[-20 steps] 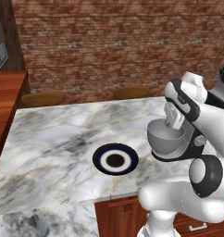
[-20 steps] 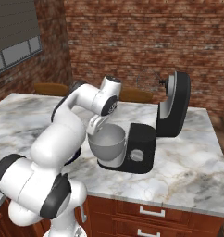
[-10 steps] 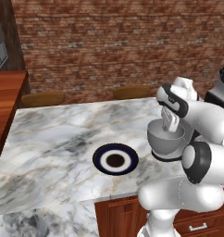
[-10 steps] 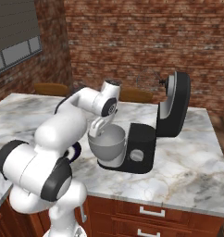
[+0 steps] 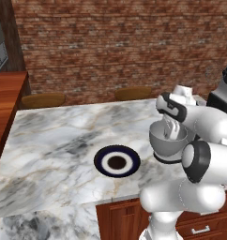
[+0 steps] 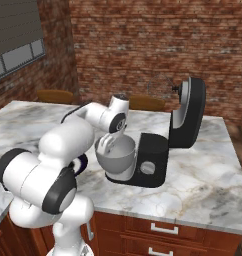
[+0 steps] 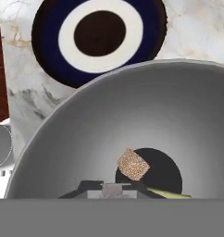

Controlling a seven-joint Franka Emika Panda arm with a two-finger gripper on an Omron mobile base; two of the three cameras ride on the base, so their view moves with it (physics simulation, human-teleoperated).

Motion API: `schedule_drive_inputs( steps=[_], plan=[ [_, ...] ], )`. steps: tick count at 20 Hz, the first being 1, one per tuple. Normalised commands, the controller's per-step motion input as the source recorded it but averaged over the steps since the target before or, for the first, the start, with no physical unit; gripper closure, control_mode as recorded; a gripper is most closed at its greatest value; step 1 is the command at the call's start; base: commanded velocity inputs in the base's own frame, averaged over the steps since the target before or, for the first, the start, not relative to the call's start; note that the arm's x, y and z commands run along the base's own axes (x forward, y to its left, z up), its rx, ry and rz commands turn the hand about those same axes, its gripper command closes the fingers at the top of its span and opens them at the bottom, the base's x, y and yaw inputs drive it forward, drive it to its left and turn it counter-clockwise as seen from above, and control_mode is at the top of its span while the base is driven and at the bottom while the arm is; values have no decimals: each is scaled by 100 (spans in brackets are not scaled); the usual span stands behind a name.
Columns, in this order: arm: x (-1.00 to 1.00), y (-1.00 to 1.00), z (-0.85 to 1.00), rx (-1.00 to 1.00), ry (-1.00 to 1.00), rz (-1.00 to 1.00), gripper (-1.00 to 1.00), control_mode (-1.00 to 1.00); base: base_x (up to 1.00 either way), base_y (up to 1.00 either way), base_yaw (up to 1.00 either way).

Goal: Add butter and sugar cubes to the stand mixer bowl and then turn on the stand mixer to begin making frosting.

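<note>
The stand mixer point(image 6: 154, 161) is black and stands on the marble counter with its head point(image 6: 189, 113) tilted up. The grey metal stand mixer bowl point(image 6: 118, 163) point(image 5: 165, 146) point(image 7: 86, 125) sits on its base. My gripper point(image 6: 109, 145) point(image 5: 170, 131) point(image 7: 115, 187) hangs inside the bowl's mouth, pointing down, and is shut. Below it, a brown sugar cube point(image 7: 132, 165) lies on the bowl's bottom. A pale yellow sliver, likely the butter point(image 7: 171, 194), shows just right of my fingertips. Whether anything is pinched between them I cannot tell.
A dark-blue-rimmed plate point(image 5: 102, 161) point(image 7: 46, 51) with a white ring lies bare on the counter left of the bowl. Two wooden stools point(image 5: 42, 99) point(image 5: 134, 93) stand behind the counter by the brick wall. A wooden counter point(image 5: 5, 93) is at far left.
The hand has come down from above the bowl's rim into the bowl, still shut. The elbow has swung higher.
</note>
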Motion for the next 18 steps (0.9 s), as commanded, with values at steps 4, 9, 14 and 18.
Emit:
schedule_drive_inputs(
  steps=[4,9,14,18],
  plan=[
    [3,0,-21,-3,1,0,-100,-100,0,0,0],
    [0,0,-4,0,0,0,-100,-100,0,0,0],
    [0,0,0,0,0,0,-100,-100,0,0,0],
    [0,0,10,-1,0,0,-100,-100,0,0,0]
  ],
)
